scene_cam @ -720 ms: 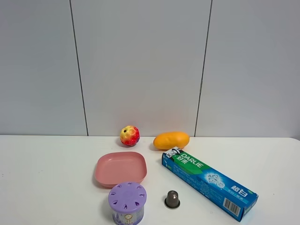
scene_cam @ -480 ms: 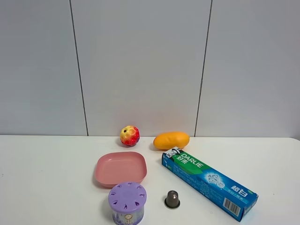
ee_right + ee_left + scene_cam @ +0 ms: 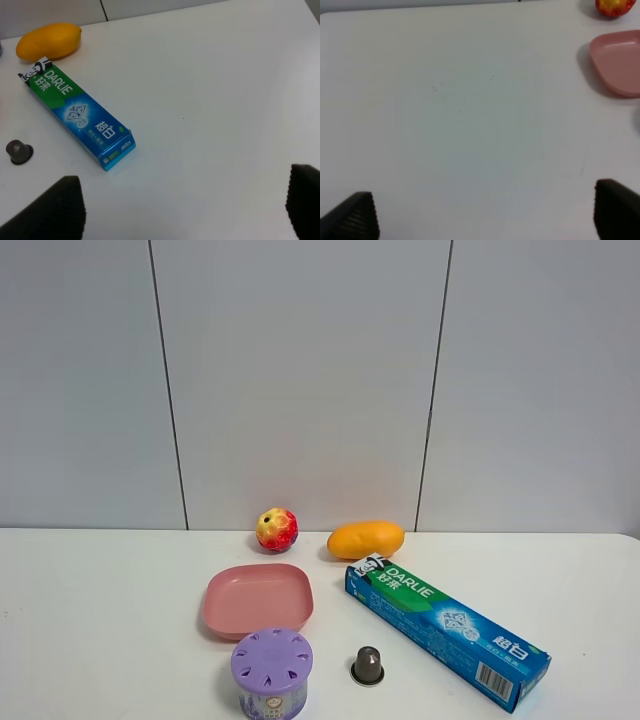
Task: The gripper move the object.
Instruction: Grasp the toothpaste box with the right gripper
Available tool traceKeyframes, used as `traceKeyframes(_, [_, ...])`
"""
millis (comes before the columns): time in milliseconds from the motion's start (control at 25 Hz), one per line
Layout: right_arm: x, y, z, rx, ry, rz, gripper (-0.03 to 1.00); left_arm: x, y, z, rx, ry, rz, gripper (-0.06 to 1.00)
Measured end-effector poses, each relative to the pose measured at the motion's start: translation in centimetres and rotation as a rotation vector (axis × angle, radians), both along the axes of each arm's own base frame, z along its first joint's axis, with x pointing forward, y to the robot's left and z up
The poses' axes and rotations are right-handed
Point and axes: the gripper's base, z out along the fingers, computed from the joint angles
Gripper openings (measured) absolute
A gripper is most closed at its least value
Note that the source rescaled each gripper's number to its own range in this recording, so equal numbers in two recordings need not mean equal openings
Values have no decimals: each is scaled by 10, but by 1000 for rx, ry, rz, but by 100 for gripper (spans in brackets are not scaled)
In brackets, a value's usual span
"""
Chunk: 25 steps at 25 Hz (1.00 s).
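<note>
**Fruit, plate and canister on a white tabletop**

On the white tabletop (image 3: 100, 620), a red-yellow apple (image 3: 277, 529) and an orange mango (image 3: 366, 539) lie near the grey wall. A pink square plate (image 3: 258, 599) sits before the apple. A purple canister (image 3: 271, 672) stands nearer the camera, with a small dark capsule (image 3: 367, 666) beside it.

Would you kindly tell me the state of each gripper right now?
Left gripper: open, holding nothing.
Right gripper: open, holding nothing.

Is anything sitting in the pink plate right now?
Nothing shows in the pink plate: its inside is bare. The apple stands behind it, apart, on the table. The purple canister covers a sliver of its near rim; what lies under the plate is hidden.
</note>
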Motion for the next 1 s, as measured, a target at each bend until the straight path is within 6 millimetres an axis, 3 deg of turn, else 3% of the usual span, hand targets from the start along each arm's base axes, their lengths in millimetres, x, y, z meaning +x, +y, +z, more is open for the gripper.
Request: traceKeyframes(1000, [0, 3, 0, 12, 0, 25, 94, 0, 0, 0, 0, 0, 0, 100])
